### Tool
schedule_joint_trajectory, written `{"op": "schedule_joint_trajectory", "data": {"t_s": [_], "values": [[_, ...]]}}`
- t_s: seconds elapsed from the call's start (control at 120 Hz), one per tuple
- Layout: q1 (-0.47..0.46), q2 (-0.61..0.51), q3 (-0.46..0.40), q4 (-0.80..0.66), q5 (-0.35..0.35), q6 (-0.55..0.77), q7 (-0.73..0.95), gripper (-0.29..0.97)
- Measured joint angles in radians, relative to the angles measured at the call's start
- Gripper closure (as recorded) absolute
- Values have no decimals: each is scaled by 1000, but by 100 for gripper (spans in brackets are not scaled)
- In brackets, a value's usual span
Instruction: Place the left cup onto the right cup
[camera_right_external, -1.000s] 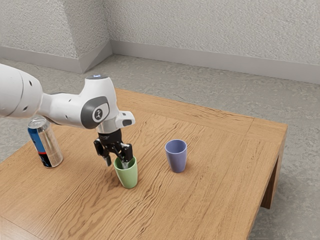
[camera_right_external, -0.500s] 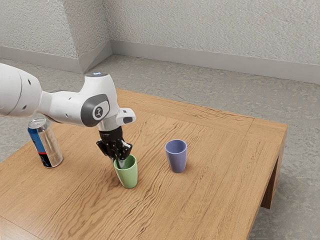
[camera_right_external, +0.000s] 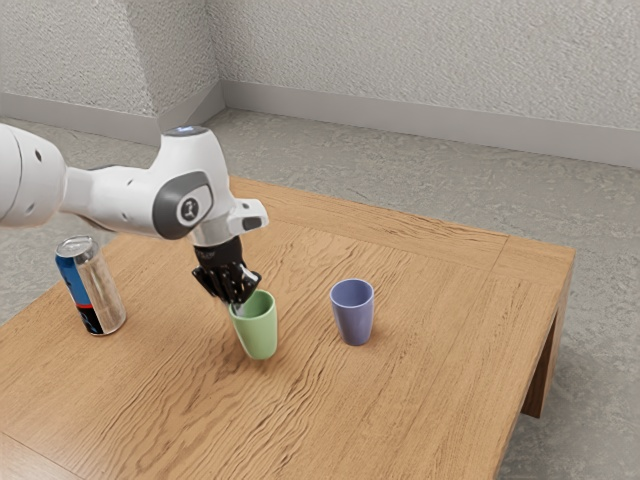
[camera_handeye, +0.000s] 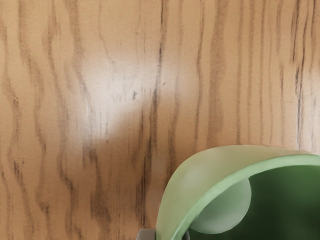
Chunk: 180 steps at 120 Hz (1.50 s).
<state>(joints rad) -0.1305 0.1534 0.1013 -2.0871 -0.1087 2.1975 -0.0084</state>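
**Item 1, green cup** (camera_right_external: 257, 327): the task's left cup. You find it on the exterior view's left of the purple cup (camera_right_external: 351, 310), near it but apart. Its mouth is up and it leans a little. Its base looks just clear of the table (camera_right_external: 430, 400), though you cannot be sure.

**Item 2, gripper** (camera_right_external: 238, 296): pinched on the green cup's rim, on the side turned away from the purple cup. It seems to have one finger inside the wall and one outside. You likely hold it there so the base and lower wall stay free to go onto the purple cup. The lean probably comes from this one-sided hold. In the wrist view the green cup (camera_handeye: 200, 175) curves directly under the hand.

**Item 3, purple cup**: the target. It stands upright on the table, mouth open.

**Item 4, can** (camera_right_external: 90, 285): upright, well beyond the green cup from the purple cup, so off the likely path.

**Step, as you may judge it**: the lift; the carry across to the purple cup is not yet done
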Motion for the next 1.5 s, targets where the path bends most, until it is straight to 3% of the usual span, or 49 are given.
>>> {"op": "schedule_joint_trajectory", "data": {"t_s": [0.642,1.5], "values": [[-11,-15,-7,277,34,-247,-4,79],[-104,161,-43,532,38,-318,-7,79]]}}
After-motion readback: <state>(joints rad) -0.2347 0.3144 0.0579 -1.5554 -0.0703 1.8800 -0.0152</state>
